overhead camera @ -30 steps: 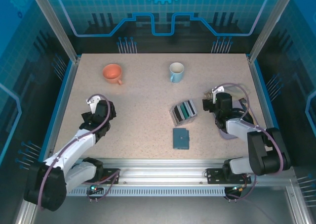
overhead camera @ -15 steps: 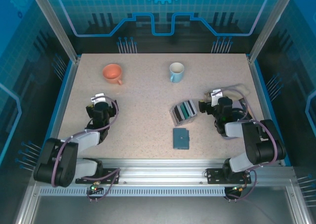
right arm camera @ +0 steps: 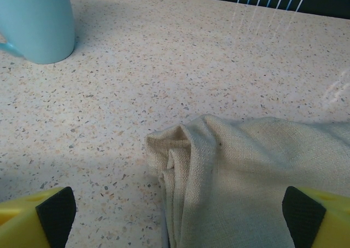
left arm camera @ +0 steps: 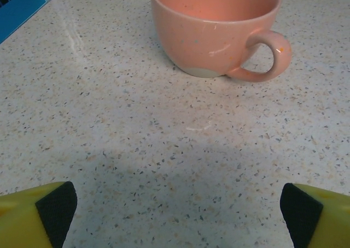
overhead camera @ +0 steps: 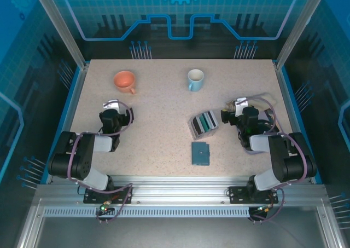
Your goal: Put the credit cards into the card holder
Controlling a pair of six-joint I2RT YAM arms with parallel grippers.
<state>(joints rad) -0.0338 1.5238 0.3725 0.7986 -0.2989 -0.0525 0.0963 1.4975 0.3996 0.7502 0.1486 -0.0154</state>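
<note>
Gaping wide, left hand point(left arm camera: 178, 215) faces orange cup point(left arm camera: 213, 29), right hand point(right arm camera: 178, 215) beige cloth point(right arm camera: 257, 171).

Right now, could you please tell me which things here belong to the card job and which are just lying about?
For the job: credit cards in the grey rack, card holder.
Lying about: orange cup, blue mug, beige cloth.
</note>
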